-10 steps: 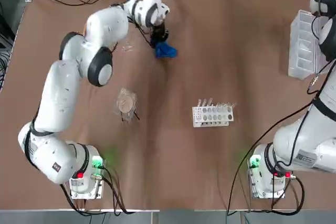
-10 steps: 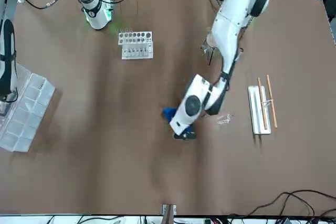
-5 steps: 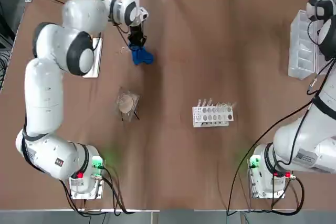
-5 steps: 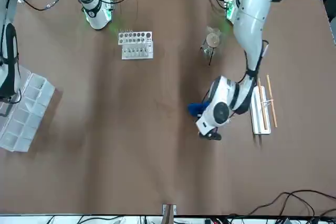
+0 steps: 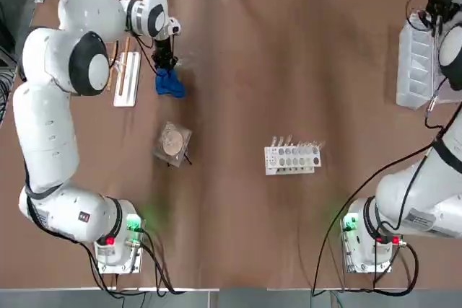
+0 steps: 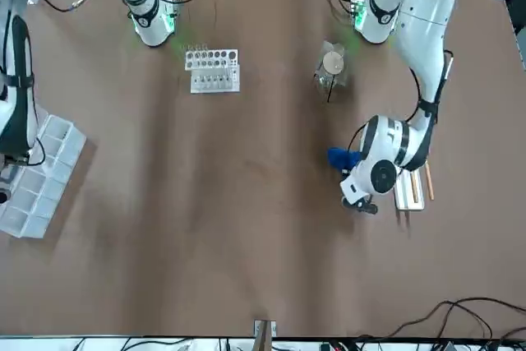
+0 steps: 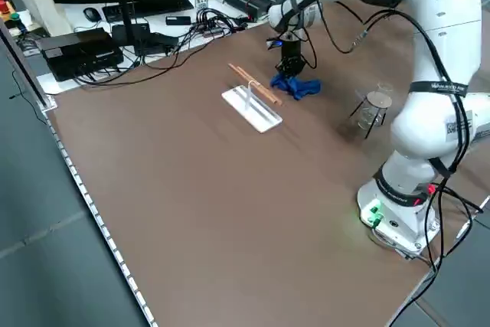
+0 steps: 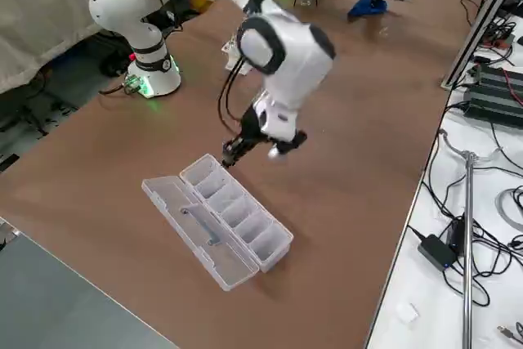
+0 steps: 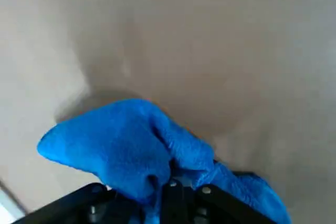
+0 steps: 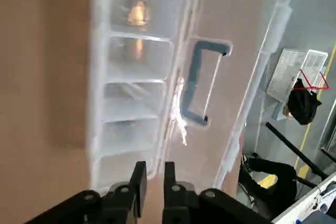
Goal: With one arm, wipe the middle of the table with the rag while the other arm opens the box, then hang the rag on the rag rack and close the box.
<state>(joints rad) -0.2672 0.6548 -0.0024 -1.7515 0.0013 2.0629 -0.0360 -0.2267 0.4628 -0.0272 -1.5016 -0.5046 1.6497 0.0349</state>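
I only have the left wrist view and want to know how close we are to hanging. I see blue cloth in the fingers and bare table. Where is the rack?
Observer: The rag rack lies right beside the left gripper, toward the table's left edge. The rag is not on it.
Operator: Does the rag hang free or touch the table?
Observer: In the left side view its lower folds rest on the table, next to the rack.
Operator: And the box?
Observer: The box lies open with its lid flat, and the right gripper is close to one end of it.
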